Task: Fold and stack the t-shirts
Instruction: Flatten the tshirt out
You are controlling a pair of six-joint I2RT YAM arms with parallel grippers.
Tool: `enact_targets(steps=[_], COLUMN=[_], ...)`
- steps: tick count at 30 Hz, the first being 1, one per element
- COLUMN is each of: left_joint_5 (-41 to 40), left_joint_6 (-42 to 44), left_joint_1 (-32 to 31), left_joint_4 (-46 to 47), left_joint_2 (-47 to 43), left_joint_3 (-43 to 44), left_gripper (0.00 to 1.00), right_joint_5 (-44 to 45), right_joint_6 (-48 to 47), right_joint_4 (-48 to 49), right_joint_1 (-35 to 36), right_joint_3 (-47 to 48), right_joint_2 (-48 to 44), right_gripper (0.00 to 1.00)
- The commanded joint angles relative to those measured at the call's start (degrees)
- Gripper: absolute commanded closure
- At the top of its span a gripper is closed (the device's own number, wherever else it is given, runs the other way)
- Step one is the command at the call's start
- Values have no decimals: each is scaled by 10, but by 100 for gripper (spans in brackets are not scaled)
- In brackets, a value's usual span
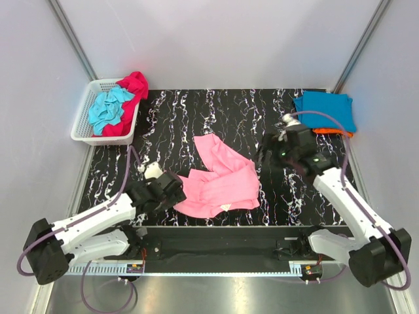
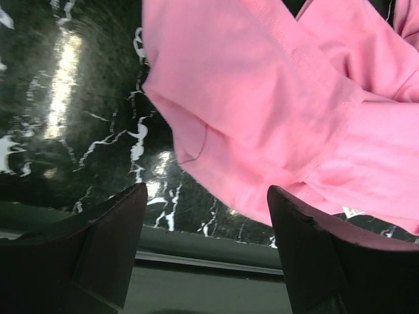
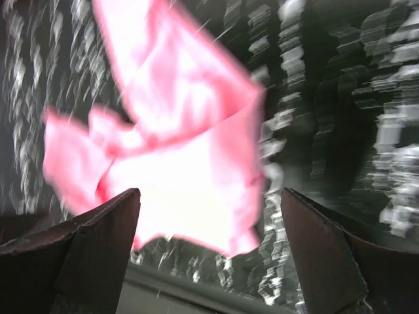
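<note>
The black, white-veined marble-pattern table [image 1: 196, 111] carries everything. Largest on it is the light pink t-shirt [image 1: 219, 176], lying loosely half-folded at the middle of the near edge: one flap runs up toward the table's centre, the rest is bunched in overlapping layers with creases, a stitched hem showing in the left wrist view and a small white label [image 1: 226, 207] at its near border. At the far left corner stands a white slatted plastic basket [image 1: 82, 124] holding a crumpled teal t-shirt [image 1: 110, 110] and a magenta-red t-shirt [image 1: 134, 85] that spills over its far rim. At the far right corner a blue t-shirt [image 1: 325, 108] lies folded flat on top of an orange t-shirt [image 1: 334, 133], of which only a thin edge shows. The left hand [image 1: 175, 186] sits low just beside the pink shirt's left edge, its fingers [image 2: 111, 235] spread wide with nothing between them. The right hand [image 1: 264, 157] hangs to the right of the pink shirt, apart from it, likewise wide open and holding nothing; its wrist view is blurred.
</note>
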Motion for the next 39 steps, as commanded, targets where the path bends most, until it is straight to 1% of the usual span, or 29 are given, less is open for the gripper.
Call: enact_targets(steps=[1, 2, 3, 4, 5, 6, 10, 12, 13, 14, 16, 17, 19, 20, 26, 31, 39], left_joint_5=[100, 115, 134, 169, 183, 197, 259, 262, 268, 272, 282, 286, 304, 310, 345, 369, 386], left_joint_6=[36, 44, 60, 66, 71, 83, 98, 103, 104, 105, 111, 113, 120, 123, 142, 159, 178], left_joint_1=[47, 58, 86, 99, 111, 133, 175, 189, 195, 203, 225, 234, 264, 273, 330, 360, 392], left_joint_4=[120, 134, 164, 177, 201, 212, 242, 243, 244, 245, 246, 246, 248, 250, 254, 254, 243], left_joint_2=[9, 21, 25, 30, 38, 43, 63, 65, 65, 63, 53, 51, 42, 40, 32, 26, 14], left_joint_3=[-7, -10, -17, -20, -23, -30, -35, -35, -37, -38, -44, -46, -55, -58, -74, -80, -83], left_gripper=[22, 22, 22, 22, 22, 22, 22, 22, 22, 22, 22, 22, 22, 22, 22, 22, 22], right_joint_5=[-57, -58, -58, -60, -66, -72, -77, -70, -68, -75, -84, -95, -107, -112, -117, -115, -127], right_joint_6=[1, 4, 8, 9, 11, 14, 24, 31, 34, 36, 42, 44, 48, 49, 48, 49, 60], right_joint_4=[50, 55, 64, 66, 68, 75, 95, 112, 119, 127, 154, 163, 197, 209, 277, 315, 332], right_joint_1=[78, 89, 112, 121, 130, 141, 211, 232, 244, 266, 283, 295, 304, 308, 320, 322, 324], right_joint_3=[-17, -20, -27, -29, -31, -34, -36, -33, -31, -28, -20, -18, -14, -12, 22, 45, 89], right_joint_2=[30, 36, 48, 54, 60, 74, 117, 140, 146, 153, 182, 197, 237, 247, 315, 345, 426], right_gripper=[5, 6, 7, 7, 8, 12, 16, 17, 18, 18, 19, 23, 28, 34, 34, 35, 37])
